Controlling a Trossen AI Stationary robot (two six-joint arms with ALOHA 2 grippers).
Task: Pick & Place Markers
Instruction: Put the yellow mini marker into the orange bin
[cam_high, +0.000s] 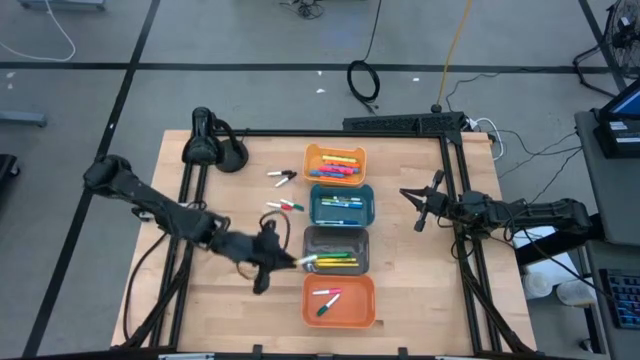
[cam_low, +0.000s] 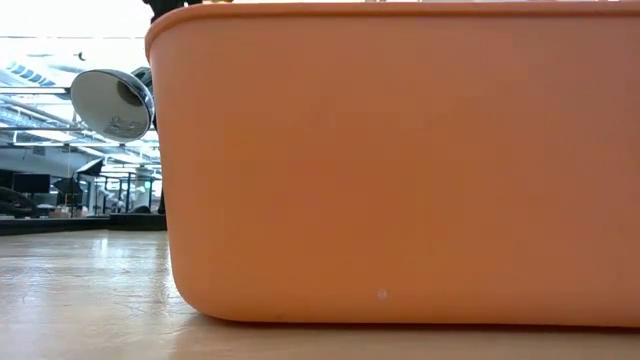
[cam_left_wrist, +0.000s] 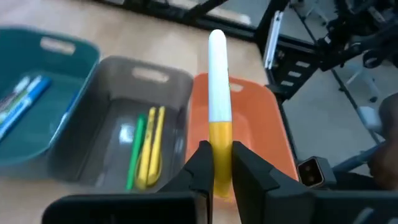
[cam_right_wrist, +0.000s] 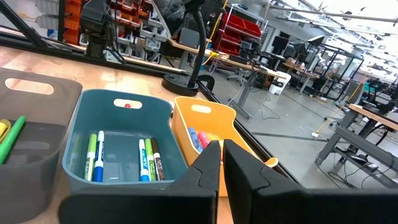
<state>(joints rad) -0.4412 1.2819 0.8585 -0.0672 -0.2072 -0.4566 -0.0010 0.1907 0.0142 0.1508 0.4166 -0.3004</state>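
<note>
My left gripper (cam_high: 288, 260) (cam_left_wrist: 221, 155) is shut on a white and yellow marker (cam_left_wrist: 217, 81) (cam_high: 308, 262) at the left rim of the grey bin (cam_high: 336, 238). Yellow and green markers (cam_left_wrist: 146, 146) lie in that bin. The orange bin (cam_high: 352, 312) holds a red and a green marker. The teal bin (cam_high: 341, 192) and the light orange bin (cam_high: 335, 152) also hold markers. Loose markers (cam_high: 283, 178) (cam_high: 287, 206) lie on the table to the left of the bins. My right gripper (cam_high: 414, 206) (cam_right_wrist: 221, 155) waits shut, to the right of the teal bin. My left gripper pinches the marker by its yellow end (cam_left_wrist: 220, 134) between the two fingers. It comes from the table's left, and the marker points onward from the fingertips. The white end (cam_left_wrist: 217, 62) is free. The marker is lifted clear, above the grey bin's left rim.
The four bins stand in a column down the table's middle. A black desk lamp (cam_high: 207, 145) stands at the far left corner. A black frame (cam_high: 460, 215) runs along the table's edges. The orange bin's wall (cam_low: 400, 160) fills the low view.
</note>
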